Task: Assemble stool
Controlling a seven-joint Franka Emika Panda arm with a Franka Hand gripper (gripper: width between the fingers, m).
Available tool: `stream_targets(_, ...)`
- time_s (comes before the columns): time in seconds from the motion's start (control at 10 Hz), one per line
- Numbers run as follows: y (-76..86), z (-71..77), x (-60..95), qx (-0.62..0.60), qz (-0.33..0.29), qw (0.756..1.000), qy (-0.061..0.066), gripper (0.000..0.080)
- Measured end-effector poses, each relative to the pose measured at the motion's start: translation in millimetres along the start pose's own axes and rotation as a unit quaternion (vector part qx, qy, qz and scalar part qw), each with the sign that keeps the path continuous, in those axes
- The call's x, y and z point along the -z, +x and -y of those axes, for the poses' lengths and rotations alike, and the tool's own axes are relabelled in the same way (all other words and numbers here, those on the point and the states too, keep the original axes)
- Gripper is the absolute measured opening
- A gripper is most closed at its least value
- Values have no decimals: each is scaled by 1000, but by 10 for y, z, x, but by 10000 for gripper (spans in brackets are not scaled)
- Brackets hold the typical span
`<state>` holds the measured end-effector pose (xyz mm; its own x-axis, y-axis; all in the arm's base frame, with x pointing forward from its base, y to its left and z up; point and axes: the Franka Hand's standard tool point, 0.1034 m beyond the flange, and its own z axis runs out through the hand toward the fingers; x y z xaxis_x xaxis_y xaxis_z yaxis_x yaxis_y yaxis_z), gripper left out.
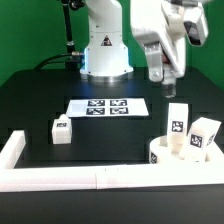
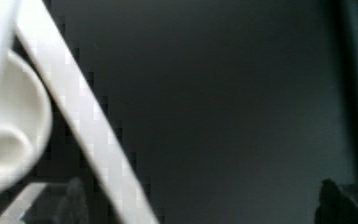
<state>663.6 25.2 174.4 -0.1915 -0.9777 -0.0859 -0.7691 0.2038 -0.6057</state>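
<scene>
White plastic seat [image 1: 180, 153] lay on the black bench [image 1: 40, 95] against the border rail [image 1: 70, 178], one leg [image 1: 178, 126] standing upright in it, a second leaning sideways, a third leg [image 1: 61, 131] well apart, fingers [image 1: 160, 72] spread apart, empty, hanging above.

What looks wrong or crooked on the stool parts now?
On the seat, at the exterior view's right, one leg stands upright, but a second leg beside it leans sideways, not seated straight. A third leg lies loose on the table.
</scene>
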Motion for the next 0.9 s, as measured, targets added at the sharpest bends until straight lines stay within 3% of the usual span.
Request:
stream_targets(0.2,44,58,56,65,-14,998,18,649)
stream_targets(0.6,79,77,28,195,-19,981,15,649)
stream_targets(0.7,63,88,23,258,-19,966,14,649)
stream_targets(0.9,140,13,31,347,-10,938,-4,649)
